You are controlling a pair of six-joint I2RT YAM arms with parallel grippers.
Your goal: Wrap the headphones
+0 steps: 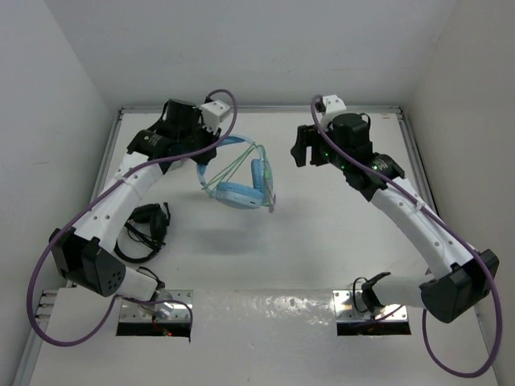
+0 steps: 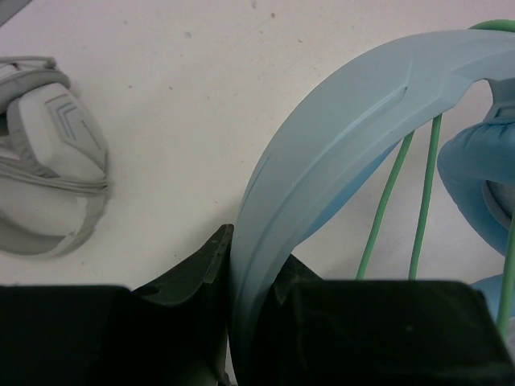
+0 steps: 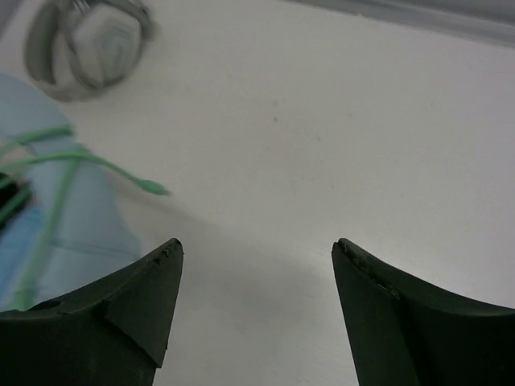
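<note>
Light blue over-ear headphones with padded cups hang above the white table near its middle. The left gripper is clamped on their blue headband. Strands of their thin pale green cable run between the band and the cups. The right gripper hovers just beside them, fingers apart and empty. Black headphones lie under the left arm, and grey-white headphones lie farther back.
</note>
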